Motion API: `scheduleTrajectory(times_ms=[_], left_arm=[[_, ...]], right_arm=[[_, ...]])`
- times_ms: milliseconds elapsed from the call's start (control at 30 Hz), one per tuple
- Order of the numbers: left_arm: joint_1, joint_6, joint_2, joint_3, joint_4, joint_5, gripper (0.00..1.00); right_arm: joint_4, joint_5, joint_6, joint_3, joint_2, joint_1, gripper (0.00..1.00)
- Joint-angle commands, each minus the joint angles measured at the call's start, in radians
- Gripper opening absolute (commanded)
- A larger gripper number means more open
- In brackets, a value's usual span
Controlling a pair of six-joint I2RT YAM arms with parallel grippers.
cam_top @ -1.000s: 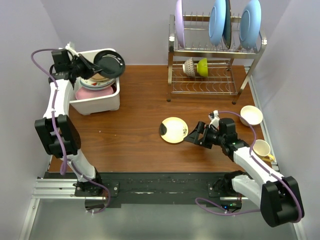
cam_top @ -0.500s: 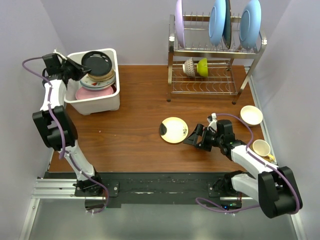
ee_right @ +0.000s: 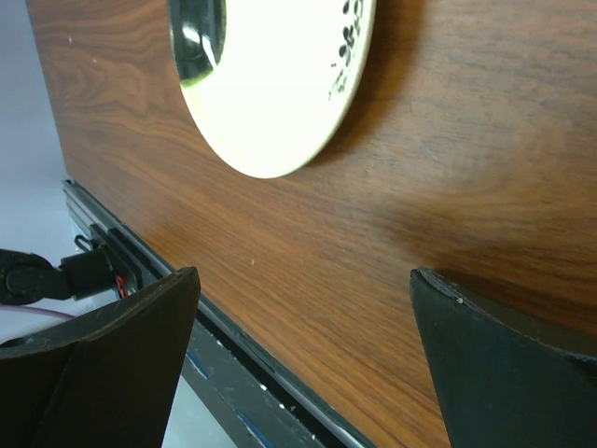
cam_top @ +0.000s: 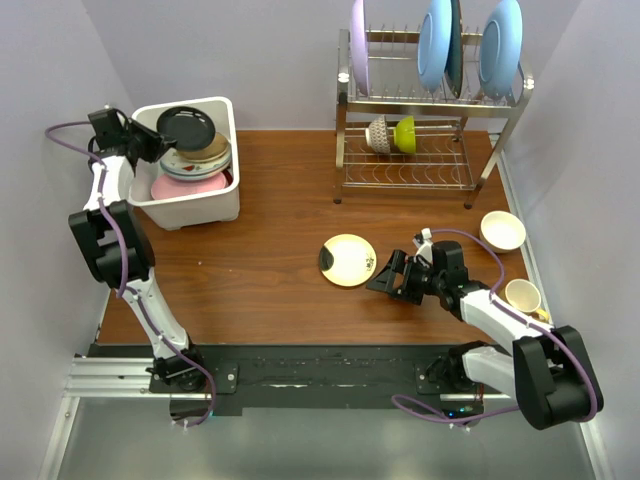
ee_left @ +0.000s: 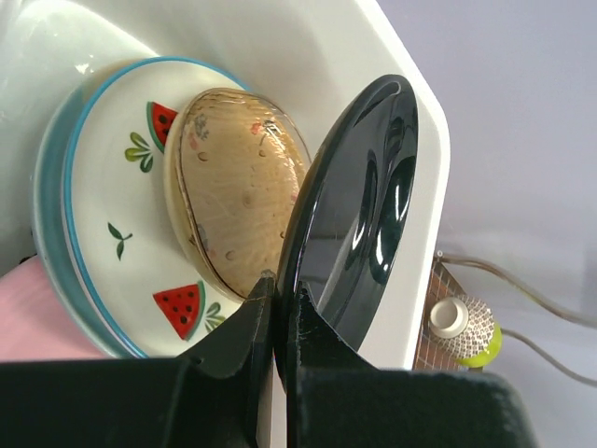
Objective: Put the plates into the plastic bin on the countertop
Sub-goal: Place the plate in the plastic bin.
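Pinching the dark glass plate (ee_left: 359, 205) by its rim with the left gripper (ee_left: 283, 297), jaws nearly closed, tilted over the plastic bin (cam_top: 195, 212). Stacked inside already: fruit-motif plate (ee_left: 103, 215), pink plate (cam_top: 180, 188), others. Lying on the countertop (cam_top: 260, 270), well right of the bin: small yellowish plate (cam_top: 347, 260), right gripper (cam_top: 384, 275) gaping just beyond. Probably nearly finished.

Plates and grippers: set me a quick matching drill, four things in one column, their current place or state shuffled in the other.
1. dark glass plate
2. yellowish plate
3. fruit-motif plate
4. right gripper

A. open, beside a plate
B. stacked inside the plastic bin
C. pinched at its rim by the left gripper
D. flat on the countertop

Pairs: 1-C, 2-D, 3-B, 4-A.
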Motion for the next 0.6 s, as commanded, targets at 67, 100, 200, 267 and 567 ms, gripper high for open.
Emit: scheduleTrajectory(times_ms=[67,100,200,267,567], left_arm=[[0.009,-0.069,0.029,0.069,0.061,-0.022,0.00],[0.009,-0.075,0.039,0.072,0.061,-0.027,0.00],[0.004,-0.086,0.061,0.090,0.047,-0.040,0.00],[-0.001,-0.089,0.070,0.104,0.035,-0.056,0.00],[-0.050,-0.075,0.145,0.231,-0.029,-0.070,0.13]], right_arm=[[0.051,-0.012,-0.018,-0.015,0.016,0.000,0.99],[0.054,-0.012,-0.015,-0.015,0.019,0.002,0.99],[0.060,-0.015,-0.010,-0.015,0.023,0.002,0.99],[0.057,-0.013,-0.012,-0.015,0.020,0.002,0.99],[0.045,-0.010,-0.010,-0.011,0.010,0.002,0.99]])
